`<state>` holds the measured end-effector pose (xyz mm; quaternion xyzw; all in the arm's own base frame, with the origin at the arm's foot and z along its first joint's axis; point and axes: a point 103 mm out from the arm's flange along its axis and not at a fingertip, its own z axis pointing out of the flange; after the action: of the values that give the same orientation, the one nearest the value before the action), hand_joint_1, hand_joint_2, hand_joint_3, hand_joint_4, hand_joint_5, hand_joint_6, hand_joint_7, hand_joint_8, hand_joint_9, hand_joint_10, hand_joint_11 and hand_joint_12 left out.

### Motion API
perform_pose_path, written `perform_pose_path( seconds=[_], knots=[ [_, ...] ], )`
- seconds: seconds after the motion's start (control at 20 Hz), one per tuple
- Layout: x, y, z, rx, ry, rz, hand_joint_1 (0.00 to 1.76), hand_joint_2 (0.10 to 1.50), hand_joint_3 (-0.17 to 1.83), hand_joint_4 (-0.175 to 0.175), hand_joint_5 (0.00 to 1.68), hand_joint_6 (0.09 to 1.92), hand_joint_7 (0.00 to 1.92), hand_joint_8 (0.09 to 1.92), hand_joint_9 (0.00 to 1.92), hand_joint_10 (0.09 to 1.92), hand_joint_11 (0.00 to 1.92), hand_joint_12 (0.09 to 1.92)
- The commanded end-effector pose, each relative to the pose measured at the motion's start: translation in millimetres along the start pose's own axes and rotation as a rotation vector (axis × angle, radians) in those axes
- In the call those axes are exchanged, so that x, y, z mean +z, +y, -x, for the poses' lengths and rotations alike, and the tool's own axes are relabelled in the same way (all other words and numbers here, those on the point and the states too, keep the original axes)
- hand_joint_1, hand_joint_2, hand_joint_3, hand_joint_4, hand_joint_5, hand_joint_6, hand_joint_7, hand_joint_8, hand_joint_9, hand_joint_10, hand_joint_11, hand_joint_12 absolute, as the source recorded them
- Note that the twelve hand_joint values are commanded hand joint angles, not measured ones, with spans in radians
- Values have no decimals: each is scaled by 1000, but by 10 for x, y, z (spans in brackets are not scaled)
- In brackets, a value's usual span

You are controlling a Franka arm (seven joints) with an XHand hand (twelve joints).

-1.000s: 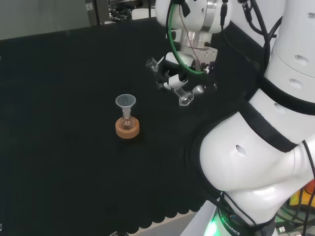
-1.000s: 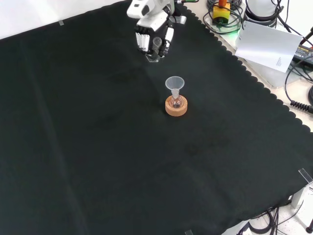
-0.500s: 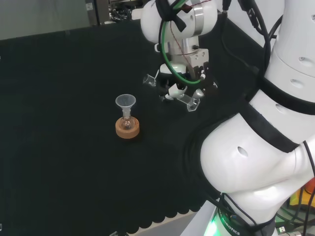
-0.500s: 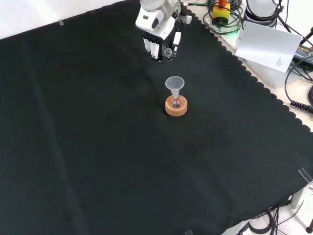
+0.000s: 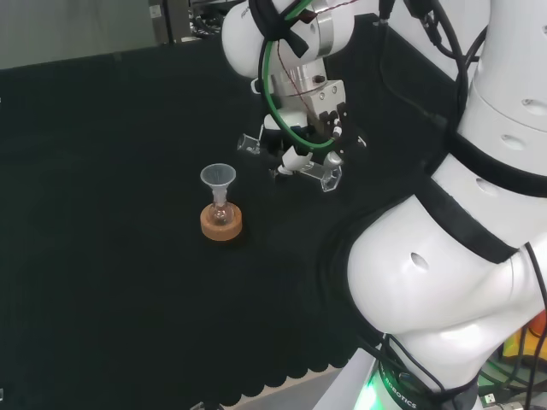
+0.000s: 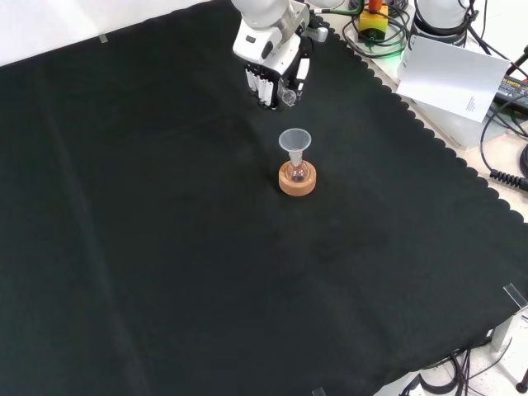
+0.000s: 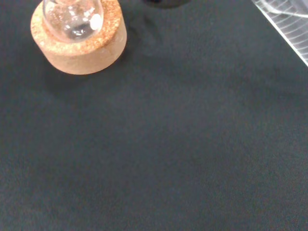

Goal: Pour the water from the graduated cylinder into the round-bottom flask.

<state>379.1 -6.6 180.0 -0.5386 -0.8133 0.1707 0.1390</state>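
A small round-bottom flask (image 5: 220,211) stands on a cork ring (image 5: 221,225) with a clear funnel (image 5: 218,177) in its neck. In the front view the flask (image 6: 296,171), funnel (image 6: 294,140) and ring (image 6: 297,185) stand mid-cloth. My hand (image 5: 299,143) hovers to the right of the funnel in the head view, shut on the clear graduated cylinder (image 5: 325,175). The cylinder lies tilted nearly level, its mouth pointing toward the funnel. In the front view the hand (image 6: 271,73) is above the funnel, and the cylinder's mouth (image 6: 286,96) faces the camera. The wrist view has the flask (image 7: 72,19), the ring (image 7: 82,48) and a cylinder edge (image 7: 288,24).
The arm's white links (image 5: 444,256) take up the head view's right side. Beyond the cloth's scalloped edge (image 6: 412,124), at the front view's upper right, lie a white sheet (image 6: 452,76) and cables (image 6: 503,148). Black cloth (image 6: 165,247) spreads around the flask.
The hand has carried the cylinder toward the funnel, downward in the head view and lower in the front view. The flask and ring have stayed put.
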Motion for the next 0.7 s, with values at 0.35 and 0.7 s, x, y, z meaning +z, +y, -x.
perform_pose_path(
  seconds=[0.35, 0.7],
  knots=[
    [6, 135, -168, 55, -152, -164, 1263, 1106, 0, -175, 989, 983, 1011, 979, 1397, 87, 1217, 762],
    [-32, 155, -229, 83, -221, -191, 1264, 1106, 0, -175, 989, 982, 1012, 978, 1399, 87, 1220, 761]
  ],
)
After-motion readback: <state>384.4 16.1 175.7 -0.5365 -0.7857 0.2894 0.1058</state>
